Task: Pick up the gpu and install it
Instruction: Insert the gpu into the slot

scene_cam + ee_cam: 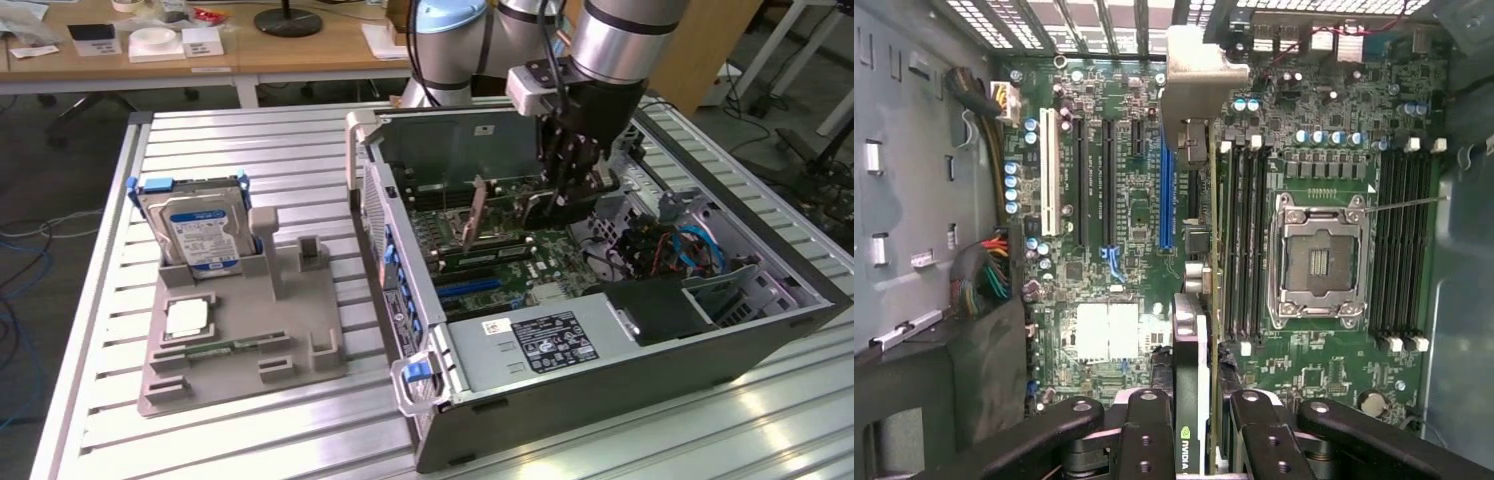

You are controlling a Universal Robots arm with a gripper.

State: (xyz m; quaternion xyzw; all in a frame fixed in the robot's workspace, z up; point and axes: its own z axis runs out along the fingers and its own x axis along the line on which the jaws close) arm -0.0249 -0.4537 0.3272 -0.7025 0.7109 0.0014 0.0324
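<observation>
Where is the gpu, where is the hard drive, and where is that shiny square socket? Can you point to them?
gpu [1187, 350], wrist view, on the card's edge facing the camera.
hard drive [200, 238], exterior view, on its blue-white label.
CPU socket [1319, 262], wrist view, on the middle of its pin square.

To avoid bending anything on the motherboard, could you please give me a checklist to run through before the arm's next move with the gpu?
1. Grip: the hand is shut on the gpu, with the card edge between its fingers: ok.
2. Gpu inside the open case, over the motherboard: ok.
3. Blue slot free of any card: ok.
4. Card edge lined up over that slot: cannot tell.
5. Silver bracket at the end away from the hand, toward the case's rear grille: ok.
</observation>
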